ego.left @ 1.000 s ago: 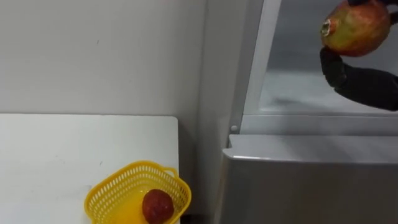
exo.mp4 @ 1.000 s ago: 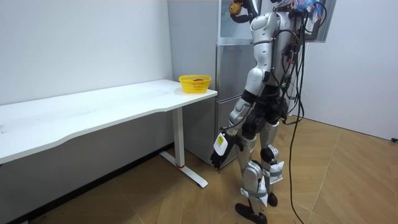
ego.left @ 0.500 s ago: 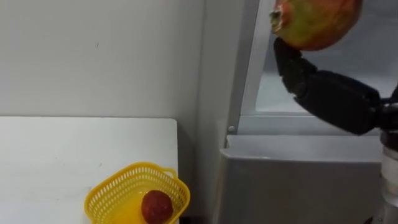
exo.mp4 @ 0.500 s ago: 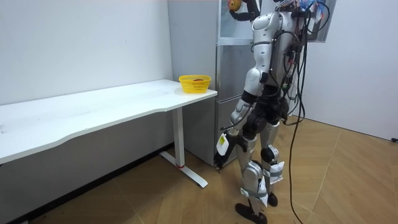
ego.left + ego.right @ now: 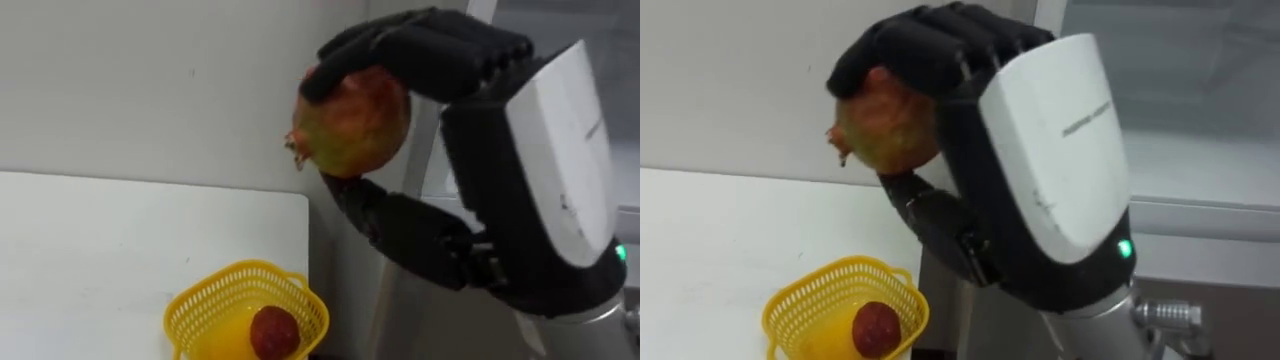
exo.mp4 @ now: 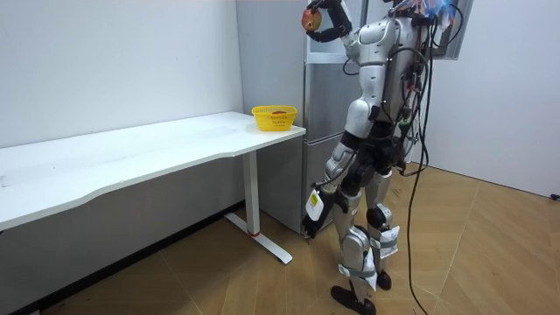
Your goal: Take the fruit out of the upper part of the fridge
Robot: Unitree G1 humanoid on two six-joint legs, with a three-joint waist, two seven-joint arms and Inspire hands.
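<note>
Swung leftward out of the open upper compartment since a second ago, the pomegranate now hangs clear of the fridge (image 6: 317, 131), in front of the wall above the end of the white table (image 5: 100, 260). The robot stands facing the fridge beside that table. Its right hand (image 5: 540, 170) is clenched round the fruit, fingers arched over the top and thumb pressing up from beneath. The left hand (image 6: 306, 220) hangs low by the thigh, and it is fully open. Below, a yellow basket (image 5: 245, 266) sits at the table's corner, holding a small red fruit (image 5: 275, 332). The pomegranate (image 5: 352, 120) looks firm, round and fairly heavy, with a smooth rind that could slip. A full wrap across its widest part, as here, seems the safest hold, keeping off the stubby crown at its left.
</note>
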